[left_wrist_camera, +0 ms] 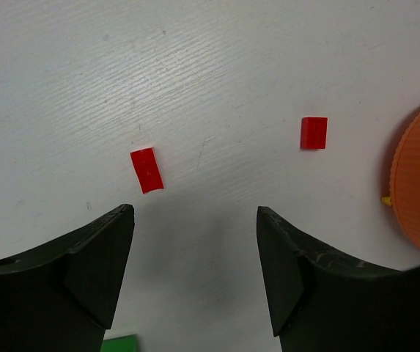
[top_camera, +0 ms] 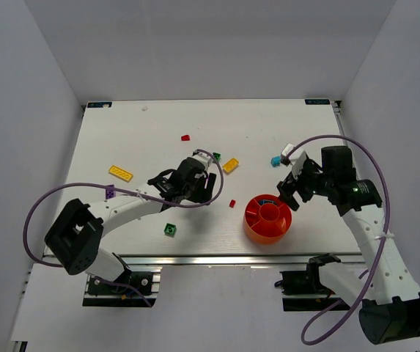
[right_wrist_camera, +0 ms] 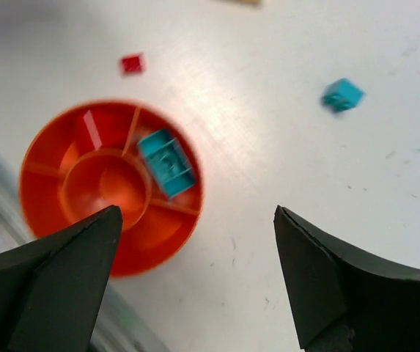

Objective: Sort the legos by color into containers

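Top view: you're barely getting going, green brick [top_camera: 170,229] and others are lying loose outside the tray [top_camera: 257,233]. Left wrist: left claw [left_wrist_camera: 195,213] is hanging wide open by a red brick [left_wrist_camera: 146,169]. Right wrist: right claw [right_wrist_camera: 196,213] is gaping too, one cyan brick [right_wrist_camera: 166,163] sitting in a wedge.

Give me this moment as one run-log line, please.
left gripper open, by red plate | right gripper open, near tray | tray: one cyan brick, one red brick | second cyan brick loose
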Robot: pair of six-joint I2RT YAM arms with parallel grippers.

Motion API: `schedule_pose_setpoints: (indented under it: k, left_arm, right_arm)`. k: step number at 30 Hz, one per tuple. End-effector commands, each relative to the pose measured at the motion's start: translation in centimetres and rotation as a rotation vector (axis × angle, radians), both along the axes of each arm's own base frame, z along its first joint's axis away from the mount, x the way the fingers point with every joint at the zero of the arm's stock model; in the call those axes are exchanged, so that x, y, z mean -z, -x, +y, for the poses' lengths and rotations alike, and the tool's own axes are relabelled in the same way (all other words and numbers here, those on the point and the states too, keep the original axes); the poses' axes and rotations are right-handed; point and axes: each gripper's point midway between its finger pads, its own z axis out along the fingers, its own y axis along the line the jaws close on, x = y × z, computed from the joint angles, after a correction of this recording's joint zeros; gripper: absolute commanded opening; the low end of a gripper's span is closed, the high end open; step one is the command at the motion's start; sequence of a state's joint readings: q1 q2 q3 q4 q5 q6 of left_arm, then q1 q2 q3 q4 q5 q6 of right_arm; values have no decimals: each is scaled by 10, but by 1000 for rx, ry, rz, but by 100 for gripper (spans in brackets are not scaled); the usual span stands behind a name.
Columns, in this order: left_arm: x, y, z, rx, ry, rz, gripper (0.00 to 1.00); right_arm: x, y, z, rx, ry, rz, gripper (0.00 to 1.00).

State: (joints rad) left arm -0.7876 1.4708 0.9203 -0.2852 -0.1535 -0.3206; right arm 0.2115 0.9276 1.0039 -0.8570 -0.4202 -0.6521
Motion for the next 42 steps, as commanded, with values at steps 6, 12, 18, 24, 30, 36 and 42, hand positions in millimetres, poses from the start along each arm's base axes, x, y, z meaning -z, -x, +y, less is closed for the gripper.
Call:
schedule_pose_setpoints:
  k: [6, 12, 18, 24, 30, 36, 42]
  left_arm:
    - [-35, 4, 2, 46, 50, -72, 77]
    - [-65, 24, 9, 160, 116, -179, 80]
    - [-75, 35, 27, 156, 124, -266, 82]
    - [-85, 34, 33, 135, 126, -303, 83]
    - [-85, 34, 32, 144, 118, -301, 83]
    - [-85, 35, 31, 156, 118, -297, 83]
    - [-83, 35, 30, 159, 117, -290, 82]
  right_arm:
    - [-4, -131, -18, 556, -130, -80, 89]
    - [30, -181, -12, 606, -92, -16, 89]
    - [71, -211, -7, 561, -17, 58, 87]
    - [94, -233, -4, 530, 32, 94, 84]
    - [118, -239, -9, 535, 60, 157, 78]
    - [133, -236, -14, 536, 77, 207, 70]
    - [144, -233, -13, 514, 66, 255, 64]
